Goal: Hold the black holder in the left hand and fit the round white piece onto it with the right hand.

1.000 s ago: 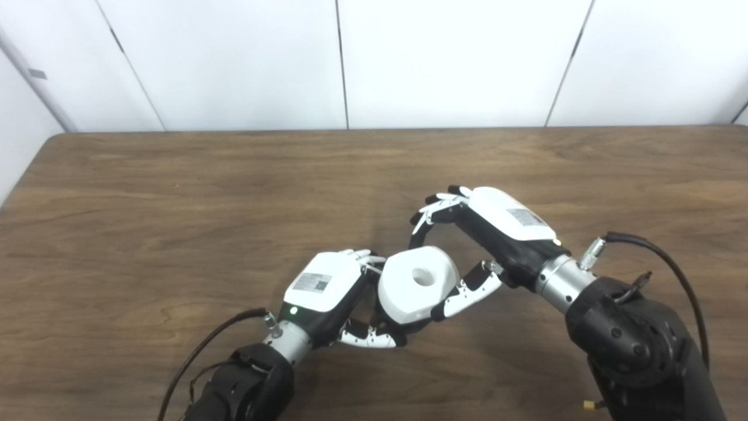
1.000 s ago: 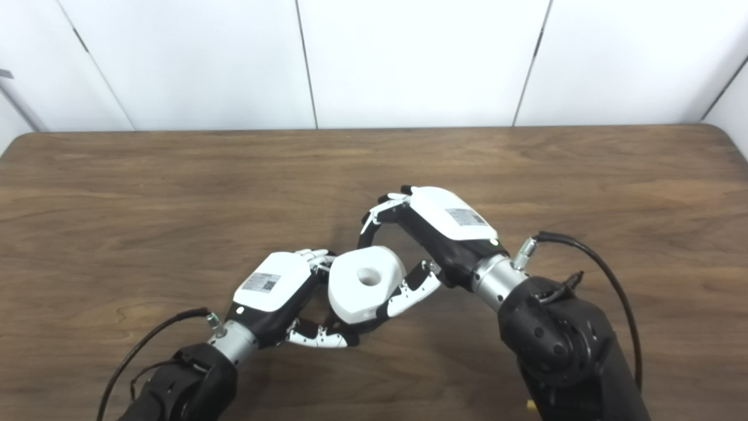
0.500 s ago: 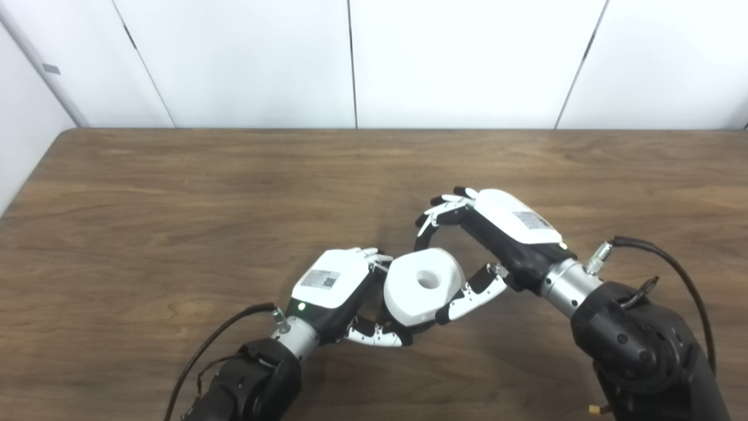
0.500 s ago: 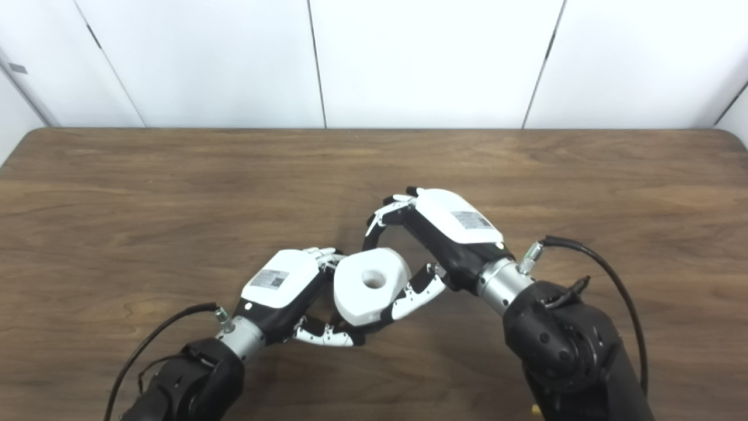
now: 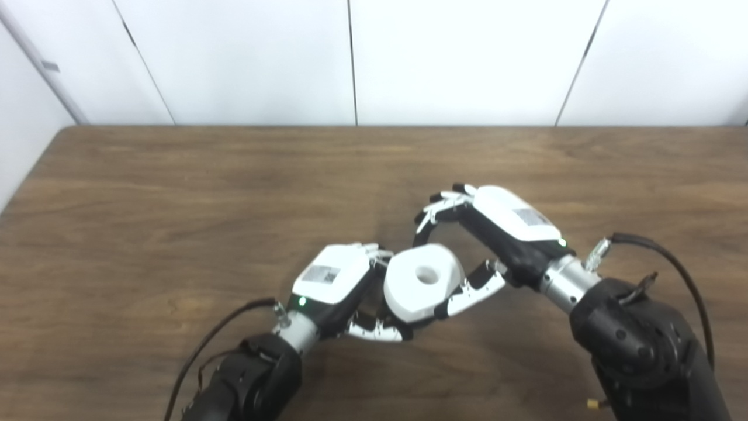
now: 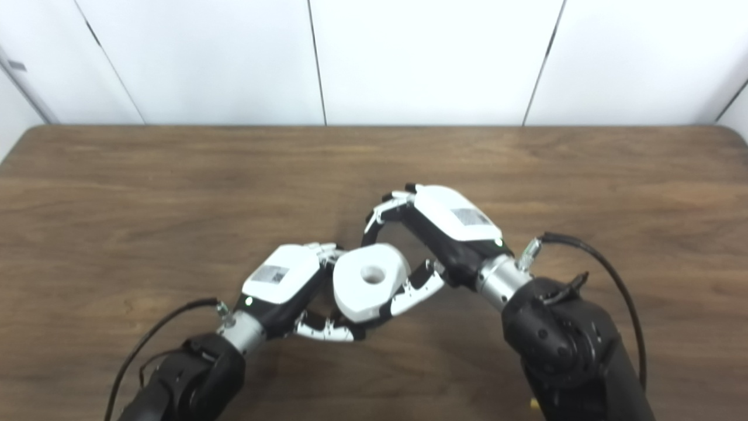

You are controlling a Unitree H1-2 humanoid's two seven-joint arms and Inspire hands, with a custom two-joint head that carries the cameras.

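I see a brown wood-grain table, white panelled wall behind. Count: one white piece, two hands. The piece is between the hands near the table's front, hole facing up. Left hand is curled against its left side, thumb under it; can't see the holder, so can't tell what it grips. Right hand is spread apart, thumb touching the piece's right edge, index finger reaching down to its back edge, other fingers arched clear behind it

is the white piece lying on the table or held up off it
Held up. The white piece sits between the left robot hand and the thumb of the right robot hand, hole facing up; any contact with the table is hidden.
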